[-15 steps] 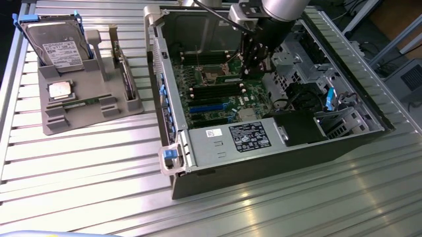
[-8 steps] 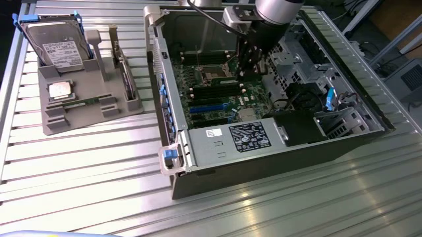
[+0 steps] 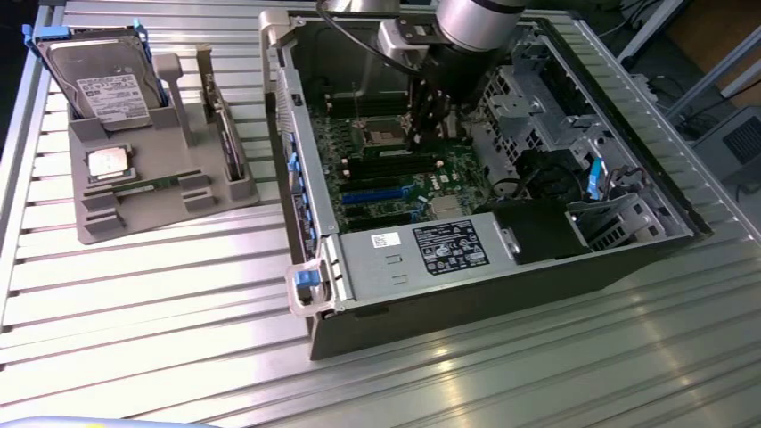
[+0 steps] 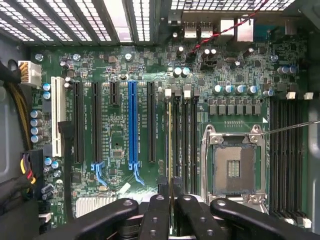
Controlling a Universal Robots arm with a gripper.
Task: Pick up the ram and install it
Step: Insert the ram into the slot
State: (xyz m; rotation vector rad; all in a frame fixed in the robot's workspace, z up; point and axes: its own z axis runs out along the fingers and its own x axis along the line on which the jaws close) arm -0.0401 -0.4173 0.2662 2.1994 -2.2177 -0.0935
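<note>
My gripper (image 3: pixel 422 132) reaches down inside the open computer case (image 3: pixel 356 259), over the motherboard (image 4: pixel 115 65). In the wrist view the gripper (image 4: pixel 170 200) is shut on the ram (image 4: pixel 170 145), seen edge-on as a thin line between the fingers. The stick runs along the outermost of the black memory slots (image 4: pixel 184 140), beside the empty processor socket (image 4: pixel 234 167). I cannot tell whether it is seated in the slot or just above it. A second green ram stick (image 3: pixel 149 185) lies in the grey tray (image 3: pixel 107 223) at the exterior view's left.
The tray also holds a silver hard drive (image 3: pixel 107 85) standing upright and a square processor chip (image 3: pixel 110 163). Inside the case are blue and black expansion slots (image 4: pixel 132 125), a power supply (image 3: pixel 446 245), a drive cage (image 3: pixel 535 85) and loose cables (image 4: pixel 20 115).
</note>
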